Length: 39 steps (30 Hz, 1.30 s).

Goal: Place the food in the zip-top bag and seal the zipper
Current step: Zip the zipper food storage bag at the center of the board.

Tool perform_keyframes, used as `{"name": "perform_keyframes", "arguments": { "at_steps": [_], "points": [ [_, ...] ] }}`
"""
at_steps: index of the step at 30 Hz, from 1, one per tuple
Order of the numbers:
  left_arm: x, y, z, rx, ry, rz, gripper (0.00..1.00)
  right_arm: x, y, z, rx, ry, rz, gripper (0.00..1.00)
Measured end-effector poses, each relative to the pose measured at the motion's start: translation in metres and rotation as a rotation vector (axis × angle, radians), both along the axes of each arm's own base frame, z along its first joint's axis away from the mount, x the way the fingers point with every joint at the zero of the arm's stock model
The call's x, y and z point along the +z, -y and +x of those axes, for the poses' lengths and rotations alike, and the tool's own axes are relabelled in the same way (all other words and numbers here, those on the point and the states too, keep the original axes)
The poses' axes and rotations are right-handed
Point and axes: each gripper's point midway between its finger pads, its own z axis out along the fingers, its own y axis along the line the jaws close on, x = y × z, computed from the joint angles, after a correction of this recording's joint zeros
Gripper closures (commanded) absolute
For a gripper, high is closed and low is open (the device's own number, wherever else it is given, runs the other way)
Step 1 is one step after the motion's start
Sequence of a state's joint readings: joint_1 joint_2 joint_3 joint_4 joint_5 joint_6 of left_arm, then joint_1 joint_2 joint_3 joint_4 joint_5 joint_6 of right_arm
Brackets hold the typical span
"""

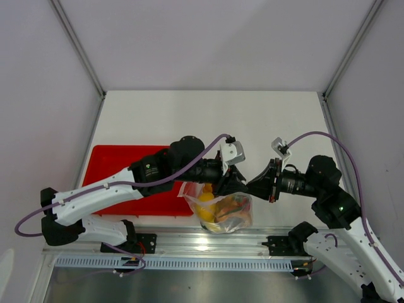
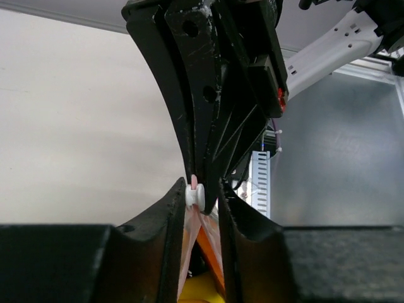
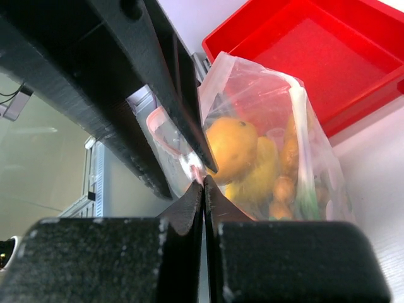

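The clear zip-top bag hangs between both grippers above the table's near edge, with the food inside: a yellow lemon, small tan balls, an orange wedge. My right gripper is shut on the end of the pink zipper. My left gripper straddles the bag's mouth from the other side, its jaws partly apart around the white slider. The slider rests against one finger. In the top view the left gripper and right gripper meet tip to tip.
A red rectangular tray lies on the table to the left, under my left arm; it also shows behind the bag as the red tray. A metal rail runs along the near edge just below the bag.
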<state>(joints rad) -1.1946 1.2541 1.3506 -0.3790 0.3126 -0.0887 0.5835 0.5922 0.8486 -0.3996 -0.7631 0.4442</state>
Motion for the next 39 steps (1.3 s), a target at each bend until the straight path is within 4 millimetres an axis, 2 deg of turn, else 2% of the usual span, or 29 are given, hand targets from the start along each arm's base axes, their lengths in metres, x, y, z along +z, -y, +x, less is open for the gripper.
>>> {"name": "perform_keyframes", "arguments": {
  "at_steps": [3, 28, 29, 31, 33, 35, 39],
  "points": [
    [-0.002, 0.000, 0.001, 0.001, -0.006, 0.007, 0.99, -0.001, 0.000, -0.001, 0.007, -0.006, -0.004, 1.00],
    [-0.002, -0.004, 0.002, 0.026, -0.039, -0.001, 0.99, 0.004, 0.005, 0.010, -0.122, -0.055, 0.047, 1.00],
    [-0.002, -0.005, 0.001, 0.026, -0.040, -0.001, 0.99, 0.004, 0.005, 0.009, -0.113, -0.049, 0.045, 0.97],
    [-0.002, -0.006, 0.000, 0.021, -0.043, -0.001, 0.99, 0.004, 0.004, 0.007, -0.100, -0.037, 0.042, 0.78],
    [-0.001, -0.006, -0.002, 0.013, -0.045, -0.004, 0.99, 0.003, 0.005, 0.006, -0.088, -0.006, 0.033, 0.72],
    [-0.001, -0.006, -0.004, 0.005, -0.050, -0.004, 1.00, 0.002, 0.005, 0.002, -0.061, 0.025, 0.026, 0.68],
    [-0.001, -0.007, -0.008, -0.021, -0.066, -0.004, 0.99, 0.001, 0.003, -0.006, 0.005, 0.066, 0.024, 0.68]
  ]
}}
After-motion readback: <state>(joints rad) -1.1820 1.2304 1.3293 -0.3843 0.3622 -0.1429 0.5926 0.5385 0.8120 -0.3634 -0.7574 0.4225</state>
